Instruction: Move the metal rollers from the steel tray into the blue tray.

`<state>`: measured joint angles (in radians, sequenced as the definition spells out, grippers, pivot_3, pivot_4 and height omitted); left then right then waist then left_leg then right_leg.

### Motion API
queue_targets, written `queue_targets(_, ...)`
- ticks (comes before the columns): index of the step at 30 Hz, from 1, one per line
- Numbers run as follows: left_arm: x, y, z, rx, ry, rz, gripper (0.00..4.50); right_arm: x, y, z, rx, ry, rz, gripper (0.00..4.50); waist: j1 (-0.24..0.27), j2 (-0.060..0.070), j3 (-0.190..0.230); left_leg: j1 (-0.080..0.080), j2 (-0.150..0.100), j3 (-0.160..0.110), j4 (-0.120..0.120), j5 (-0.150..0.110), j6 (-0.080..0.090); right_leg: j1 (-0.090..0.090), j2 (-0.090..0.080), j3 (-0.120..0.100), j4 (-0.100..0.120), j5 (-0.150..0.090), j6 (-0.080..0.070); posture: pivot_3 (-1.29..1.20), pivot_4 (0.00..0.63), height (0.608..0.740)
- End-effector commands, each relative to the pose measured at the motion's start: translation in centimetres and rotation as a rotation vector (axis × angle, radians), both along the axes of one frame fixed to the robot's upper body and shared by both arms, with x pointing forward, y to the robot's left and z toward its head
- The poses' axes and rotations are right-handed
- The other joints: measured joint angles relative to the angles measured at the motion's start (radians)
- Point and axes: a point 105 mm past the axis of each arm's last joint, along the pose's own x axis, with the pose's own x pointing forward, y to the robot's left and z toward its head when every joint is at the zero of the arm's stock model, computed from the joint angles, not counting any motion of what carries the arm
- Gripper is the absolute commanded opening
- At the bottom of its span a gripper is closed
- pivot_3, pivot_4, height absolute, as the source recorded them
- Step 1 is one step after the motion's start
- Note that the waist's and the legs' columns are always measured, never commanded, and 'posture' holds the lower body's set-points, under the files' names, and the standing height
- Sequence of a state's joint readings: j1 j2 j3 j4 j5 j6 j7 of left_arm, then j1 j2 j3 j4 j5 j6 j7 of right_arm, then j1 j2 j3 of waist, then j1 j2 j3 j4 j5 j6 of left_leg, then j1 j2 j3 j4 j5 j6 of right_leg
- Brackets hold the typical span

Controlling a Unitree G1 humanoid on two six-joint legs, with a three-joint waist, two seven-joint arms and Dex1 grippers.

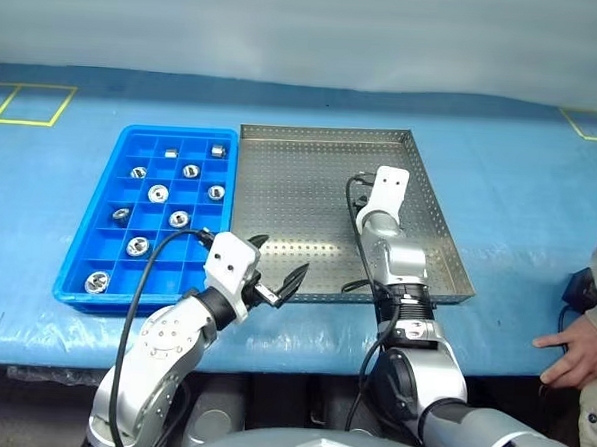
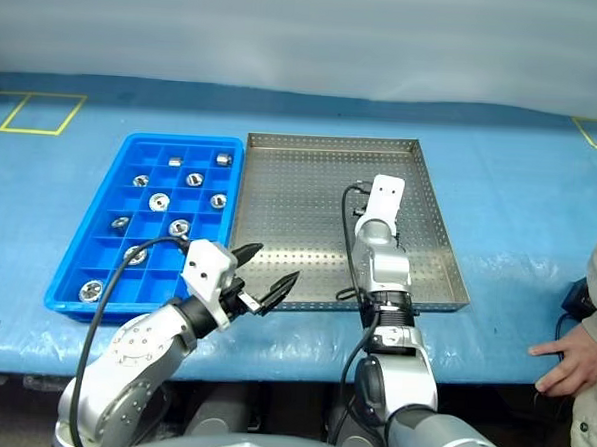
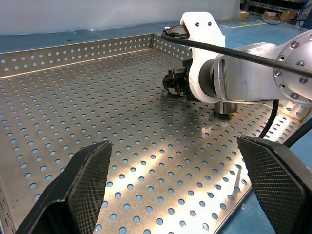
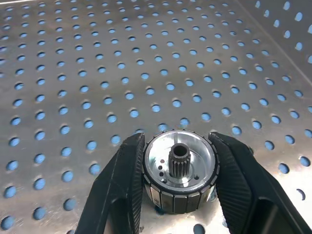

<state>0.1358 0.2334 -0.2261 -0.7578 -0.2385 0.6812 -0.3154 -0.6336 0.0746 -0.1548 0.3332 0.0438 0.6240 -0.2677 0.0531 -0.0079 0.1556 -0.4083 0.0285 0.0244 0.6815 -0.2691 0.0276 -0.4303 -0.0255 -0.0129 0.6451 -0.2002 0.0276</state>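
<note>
While a blue-covered bench marked with yellow tape outlines carries both trays, the right end effector grasps a metal roller on the perforated floor of the steel tray. Other rollers sit in compartments of the blue tray. The left end effector hangs released at the steel tray's near rim. No writing is legible.

Steel tray floor lies bare left of the right arm; its low rim bounds it.
</note>
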Motion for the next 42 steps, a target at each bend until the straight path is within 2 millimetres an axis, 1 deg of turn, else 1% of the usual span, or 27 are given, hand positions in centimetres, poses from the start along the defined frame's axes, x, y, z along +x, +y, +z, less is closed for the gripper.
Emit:
queue_targets(1, 0.2, 0.2, 1.0, -0.032, -0.044, 0.031, 4.5, 0.1, 4.2, 4.6, 0.003, -0.16, 0.225, 1.69, -0.004, 0.001, 0.001, 0.0, 0.0, 0.0, 0.0, 0.0, 0.0, 0.0, 0.0, 0.0, 0.0, 0.0, 0.0, 0.24, 0.15, 0.74)
queue_targets(3, 0.7, 1.2, 1.4, -0.048, -0.063, 0.103, 4.5, -0.7, 7.3, 6.5, -0.001, -0.226, 0.392, 1.69, -0.004, 0.001, 0.001, 0.0, 0.0, 0.0, -0.001, 0.0, 0.0, 0.0, 0.001, 0.0, 0.0, 0.0, 0.0, 0.25, 0.15, 0.74)
queue_targets(4, 0.8, 1.5, 1.6, -0.052, -0.071, 0.129, 4.5, -1.0, 8.3, 7.1, -0.002, -0.243, 0.446, 1.69, -0.004, 0.001, 0.001, 0.0, 0.0, -0.001, -0.001, 0.0, 0.0, -0.001, 0.001, -0.001, 0.0, 0.0, 0.0, 0.25, 0.15, 0.74)
queue_targets(5, 1.1, 2.3, 1.8, -0.048, -0.085, 0.174, 4.5, -1.5, 9.6, 7.8, -0.003, -0.267, 0.515, 1.69, -0.003, 0.001, 0.001, 0.0, 0.0, -0.001, -0.001, 0.0, 0.0, -0.001, 0.001, 0.0, 0.0, 0.0, 0.0, 0.26, 0.15, 0.74)
queue_targets(8, 1.4, 4.5, 2.4, -0.042, -0.123, 0.3, 4.5, -3.0, 12.9, 9.3, 0.005, -0.308, 0.677, 1.69, 0.002, 0.001, 0.001, 0.0, 0.0, -0.001, -0.001, 0.0, 0.0, 0.0, 0.001, -0.001, 0.0, 0.0, 0.0, 0.3, 0.15, 0.74)
queue_targets(10, 1.3, 5.7, 2.7, -0.049, -0.135, 0.361, 4.5, -3.9, 14.5, 9.7, 0.004, -0.324, 0.757, 1.69, 0.01, 0.001, 0.001, 0.0, 0.0, -0.001, -0.001, 0.0, 0.0, 0.0, 0.001, -0.001, 0.0, 0.0, 0.0, 0.31, 0.15, 0.74)
queue_targets(12, 0.9, 7.0, 2.8, -0.039, -0.142, 0.424, 4.5, -4.8, 16.2, 9.8, 0.01, -0.328, 0.838, 1.69, 0.02, 0.001, 0.001, 0.0, 0.001, -0.001, -0.001, 0.0, 0.0, 0.0, 0.0, -0.002, 0.0, 0.0, 0.0, 0.34, 0.15, 0.74)
queue_targets(14, 0.4, 8.0, 2.7, -0.025, -0.141, 0.467, 4.5, -5.3, 17.3, 9.5, 0.009, -0.323, 0.882, 1.69, 0.033, 0.001, 0.001, -0.001, 0.0, -0.002, -0.001, 0.0, 0.0, 0.0, -0.001, -0.002, -0.001, 0.0, 0.0, 0.37, 0.15, 0.74)
queue_targets(17, -0.2, 9.0, 2.5, -0.006, -0.137, 0.507, 4.5, -6.1, 18.5, 9.3, 0.022, -0.312, 0.941, 1.69, 0.051, 0.0, 0.001, -0.001, 0.0, -0.002, -0.001, 0.0, 0.0, 0.0, -0.001, -0.002, -0.001, -0.002, 0.002, 0.4, 0.15, 0.74)
queue_targets(19, -0.6, 9.0, 2.4, 0.005, -0.134, 0.514, 4.5, -6.5, 19.1, 8.8, 0.024, -0.298, 0.972, 1.69, 0.065, 0.001, 0.001, -0.001, 0.0, -0.002, 0.0, 0.0, 0.0, 0.0, -0.001, -0.003, -0.001, -0.003, 0.004, 0.42, 0.15, 0.74)
queue_targets(23, -1.1, 8.7, 2.1, 0.004, -0.124, 0.509, 4.5, -7.7, 20.0, 7.5, 0.026, -0.26, 1.04, 1.69, 0.086, 0.001, 0.001, -0.001, 0.0, -0.003, 0.0, 0.0, 0.0, 0.0, -0.001, -0.003, -0.001, -0.006, 0.0, 0.43, 0.15, 0.74)
queue_targets(31, -1.1, 8.0, 1.7, 0.008, -0.102, 0.466, 4.5, -8.9, 19.6, 4.1, 0.013, -0.137, 1.089, 1.69, 0.101, 0.001, 0.001, -0.001, 0.0, -0.003, 0.0, 0.0, 0.0, 0.0, -0.001, -0.004, -0.001, -0.006, -0.001, 0.41, 0.15, 0.74)
queue_targets(35, -1.0, 7.8, 1.6, 0.005, -0.098, 0.445, 4.5, -9.5, 19.4, 3.0, 0.026, -0.094, 1.093, 1.69, 0.099, 0.001, 0.001, -0.001, 0.0, -0.003, -0.001, 0.0, 0.0, 0.0, -0.001, -0.004, -0.001, -0.006, -0.001, 0.39, 0.15, 0.74)
queue_targets(37, -0.9, 7.7, 1.5, 0.009, -0.098, 0.431, 4.5, -9.6, 19.1, 2.6, 0.025, -0.079, 1.083, 2.41, 0.098, 0.0, 0.0, -0.001, 0.0, -0.003, -0.001, 0.0, 0.0, 0.0, -0.001, -0.004, -0.001, -0.006, -0.001, 0.38, 0.15, 0.74)
queue_targets(39, -0.8, 7.5, 1.5, 0.01, -0.097, 0.422, 4.5, -9.5, 18.9, 2.4, 0.026, -0.073, 1.065, 2.91, 0.096, 0.001, 0.0, -0.001, 0.0, -0.003, 0.0, 0.0, 0.0, 0.0, -0.001, -0.004, -0.001, -0.007, -0.001, 0.36, 0.15, 0.74)
queue_targets(42, -0.6, 7.1, 1.5, 0.008, -0.096, 0.388, 4.5, -9.4, 18.4, 2.6, 0.031, -0.081, 1.045, 3.91, 0.095, 0.001, 0.0, 0.0, 0.001, -0.003, 0.0, 0.0, 0.0, 0.0, -0.001, -0.004, -0.001, -0.007, -0.001, 0.35, 0.15, 0.74)
